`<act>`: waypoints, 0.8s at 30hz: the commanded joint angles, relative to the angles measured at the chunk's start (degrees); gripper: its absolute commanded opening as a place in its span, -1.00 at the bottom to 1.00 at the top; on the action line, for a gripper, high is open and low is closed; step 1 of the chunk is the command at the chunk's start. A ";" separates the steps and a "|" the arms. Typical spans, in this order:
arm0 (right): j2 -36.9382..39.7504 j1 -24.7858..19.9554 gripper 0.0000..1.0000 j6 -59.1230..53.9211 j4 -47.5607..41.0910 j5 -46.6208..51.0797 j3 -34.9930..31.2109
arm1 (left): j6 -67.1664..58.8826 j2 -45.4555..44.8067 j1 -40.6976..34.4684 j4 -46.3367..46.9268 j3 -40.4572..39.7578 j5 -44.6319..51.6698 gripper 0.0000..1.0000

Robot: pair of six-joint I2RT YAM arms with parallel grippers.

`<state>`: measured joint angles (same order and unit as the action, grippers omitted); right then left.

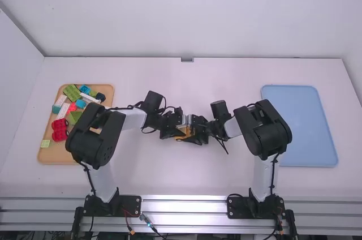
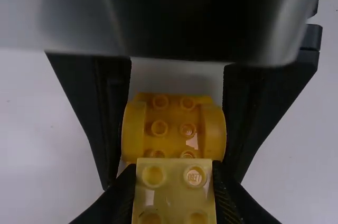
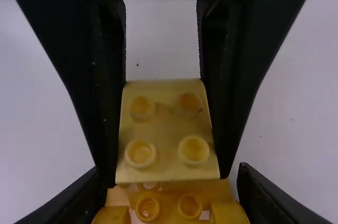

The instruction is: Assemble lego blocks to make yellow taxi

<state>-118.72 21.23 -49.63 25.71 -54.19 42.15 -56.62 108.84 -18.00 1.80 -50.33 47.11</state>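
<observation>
One yellow block [image 3: 166,131] pinched in left tool [image 2: 173,179], right tool [image 3: 169,179] gripping yellow car base [image 2: 173,115], at mid tabletop [image 1: 186,178]; crooked press could miss studs [image 2: 159,127] or twist base loose.

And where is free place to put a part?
Free: the far table, between wooden tray and blue tray; the near table, between the arms; the blue tray itself. Crowded: the wooden tray, and the middle, where left pincer and right pincer meet.

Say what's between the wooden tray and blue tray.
In the high view, the left claw gripping a square yellow block, the right claw gripping a wheeled yellow piece, and parts of the left arm and right arm.
</observation>
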 commanded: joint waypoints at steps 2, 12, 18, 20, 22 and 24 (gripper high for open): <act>-0.98 0.15 0.11 0.13 -0.44 0.22 0.26 | 0.70 -0.20 0.39 1.36 0.13 -6.32 -0.96; -0.98 0.11 0.15 0.31 -0.46 0.22 0.28 | 0.68 -0.94 0.76 1.33 0.13 -7.74 0.19; -0.98 0.15 0.15 0.31 -0.46 0.20 0.26 | 0.70 -4.20 0.52 1.40 0.09 -7.52 0.24; -0.98 0.13 0.15 0.33 -0.46 0.22 0.26 | 1.46 -5.31 0.55 1.40 0.09 -7.52 0.24; -0.98 0.15 0.15 0.33 -0.46 0.20 0.26 | 2.27 -6.12 0.68 1.27 0.09 -7.50 0.23; -0.98 0.24 0.15 0.31 -0.46 0.22 0.26 | 2.40 -6.58 0.66 1.44 0.09 -6.34 0.15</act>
<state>-118.72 21.37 -49.41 25.93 -53.78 42.15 -55.02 104.71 -17.78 3.27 -50.39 40.21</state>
